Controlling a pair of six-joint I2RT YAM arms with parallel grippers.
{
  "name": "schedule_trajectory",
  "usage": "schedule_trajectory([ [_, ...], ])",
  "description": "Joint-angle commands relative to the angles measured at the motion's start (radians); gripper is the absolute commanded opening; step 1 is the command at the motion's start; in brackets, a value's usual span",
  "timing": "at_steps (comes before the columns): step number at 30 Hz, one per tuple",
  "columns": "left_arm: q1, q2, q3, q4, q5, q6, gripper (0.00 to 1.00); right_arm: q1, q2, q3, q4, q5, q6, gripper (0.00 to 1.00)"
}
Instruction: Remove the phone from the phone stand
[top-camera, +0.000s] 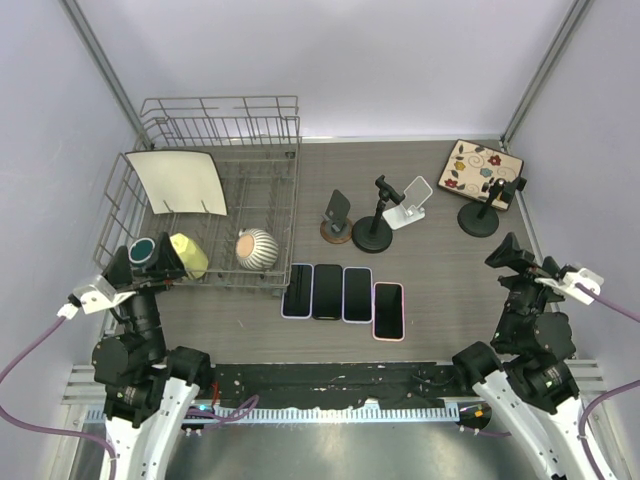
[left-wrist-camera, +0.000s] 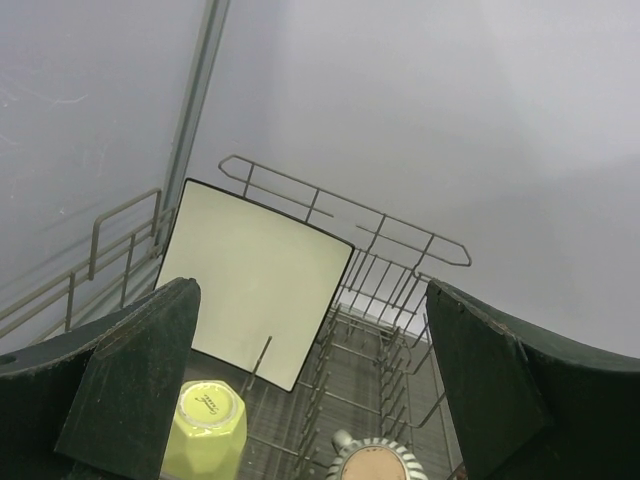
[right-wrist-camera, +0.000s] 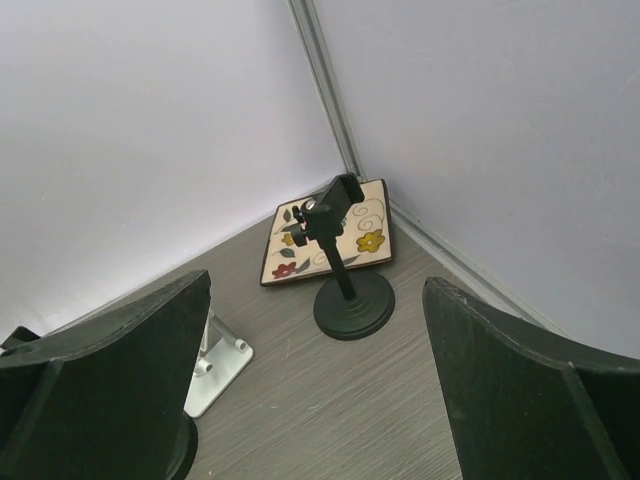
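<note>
A small stand with a round brown base (top-camera: 335, 233) stands empty at the table's middle back. My left gripper (top-camera: 150, 258) is open and empty at the near left, raised by the dish rack (top-camera: 120, 195); its view looks into the rack between its spread fingers (left-wrist-camera: 130, 390). My right gripper (top-camera: 512, 256) is open and empty at the near right, and its view shows a black clamp stand (right-wrist-camera: 347, 270) between its spread fingers (right-wrist-camera: 110, 390). The empty stand is out of both wrist views.
Several phones (top-camera: 342, 294) lie flat in a row at the middle front. A black clamp stand (top-camera: 374, 228), a white stand (top-camera: 407, 207) and another black stand (top-camera: 480, 212) stand at the back. A floral tile (top-camera: 483, 168) lies back right. The rack holds a square plate (left-wrist-camera: 250, 280), a yellow cup (left-wrist-camera: 205, 425) and a striped cup (top-camera: 257, 248).
</note>
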Motion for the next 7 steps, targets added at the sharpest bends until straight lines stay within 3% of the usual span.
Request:
schedule_trajectory([
  [1,0.008,-0.014,0.006,0.044,0.022,-0.014,1.00,-0.021,0.035,-0.004,0.054,-0.020,-0.010,0.92],
  [7,0.008,-0.014,0.009,0.042,0.036,-0.012,1.00,-0.051,0.041,-0.010,0.060,-0.044,-0.005,0.92],
])
